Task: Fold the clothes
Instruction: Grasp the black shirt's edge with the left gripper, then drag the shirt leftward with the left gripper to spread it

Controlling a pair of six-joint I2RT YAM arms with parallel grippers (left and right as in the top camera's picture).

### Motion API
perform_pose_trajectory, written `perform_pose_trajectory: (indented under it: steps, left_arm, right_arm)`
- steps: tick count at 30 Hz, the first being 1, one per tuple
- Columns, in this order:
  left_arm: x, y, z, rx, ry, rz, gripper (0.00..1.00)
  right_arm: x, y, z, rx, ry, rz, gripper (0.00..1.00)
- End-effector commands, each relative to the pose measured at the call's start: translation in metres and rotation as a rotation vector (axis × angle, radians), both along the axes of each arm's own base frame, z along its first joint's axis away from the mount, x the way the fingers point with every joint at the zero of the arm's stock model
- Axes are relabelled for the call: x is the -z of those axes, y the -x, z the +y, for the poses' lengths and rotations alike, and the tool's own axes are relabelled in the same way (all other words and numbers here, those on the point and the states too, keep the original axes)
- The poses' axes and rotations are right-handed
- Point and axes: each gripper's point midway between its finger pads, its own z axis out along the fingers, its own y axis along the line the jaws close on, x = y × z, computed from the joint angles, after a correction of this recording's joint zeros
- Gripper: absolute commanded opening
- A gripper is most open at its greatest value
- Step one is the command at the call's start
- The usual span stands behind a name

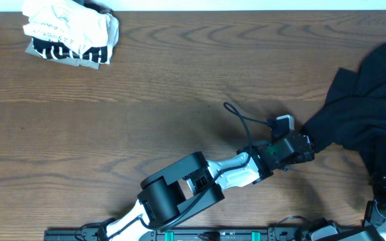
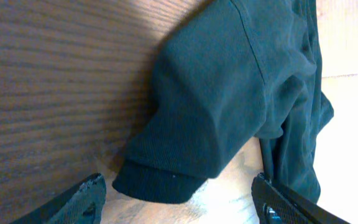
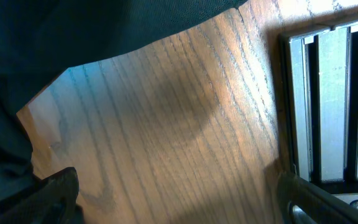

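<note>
The clothes are one large black shirt [image 1: 374, 100], lying crumpled at the table's right side. In the left wrist view a short sleeve [image 2: 210, 106] of it points toward me, with its cuff flat on the wood. My left gripper [image 2: 179, 208] is open at that cuff. Its fingers [image 2: 86, 199] stand either side of the cuff, just short of it, holding nothing. In the overhead view this gripper [image 1: 307, 144] sits at the shirt's left edge. My right gripper [image 3: 185, 199] is open wide over bare wood. The shirt's hem [image 3: 73, 31] lies above and to its left.
A white folded bundle with black lettering [image 1: 69, 33] lies at the far left corner. A black cable [image 1: 243, 120] loops over the left arm. An aluminium rail [image 3: 328, 99] runs along the table's near edge beside the right gripper.
</note>
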Motion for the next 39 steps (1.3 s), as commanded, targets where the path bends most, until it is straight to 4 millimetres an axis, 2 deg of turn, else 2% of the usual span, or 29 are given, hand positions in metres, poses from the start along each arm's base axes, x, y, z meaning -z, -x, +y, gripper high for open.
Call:
perform_pose_trajectory:
  steps: [1, 8, 13, 17, 18, 20, 26, 31, 39]
  left_arm:
    - [0.004, -0.009, 0.001, -0.044, -0.008, -0.012, 0.77]
    - [0.004, -0.013, -0.002, -0.052, 0.015, -0.027, 0.77]
    - [0.017, -0.012, -0.002, -0.074, 0.021, 0.013, 0.77]
    - [0.016, -0.013, -0.003, -0.075, 0.026, 0.009, 0.77]
    - [0.016, -0.014, -0.003, -0.076, 0.027, 0.009, 0.75]
    - [0.016, -0.015, -0.002, -0.083, 0.025, 0.005, 0.58]
    - [0.014, -0.026, 0.003, -0.112, 0.022, -0.018, 0.36]
    - [0.014, -0.043, 0.012, -0.137, 0.017, -0.027, 0.08]
    - [0.017, -0.082, 0.039, -0.176, -0.022, -0.057, 0.06]
  right_arm:
    - [0.000, 0.004, -0.002, 0.005, 0.006, 0.010, 0.99]
    - [0.000, 0.004, -0.002, 0.005, 0.005, 0.011, 0.99]
    - [0.000, 0.004, -0.002, 0.005, 0.006, 0.010, 0.99]
    - [0.000, 0.004, -0.002, 0.005, 0.006, 0.010, 0.99]
    - [0.000, 0.004, -0.002, 0.005, 0.006, 0.010, 0.99]
    - [0.000, 0.004, -0.002, 0.005, 0.006, 0.010, 0.99]
    - [0.000, 0.004, -0.001, 0.005, 0.002, 0.012, 0.99]
    - [0.000, 0.004, -0.001, 0.005, 0.002, 0.012, 0.99]
    - [0.000, 0.004, 0.000, 0.004, -0.001, 0.014, 0.99]
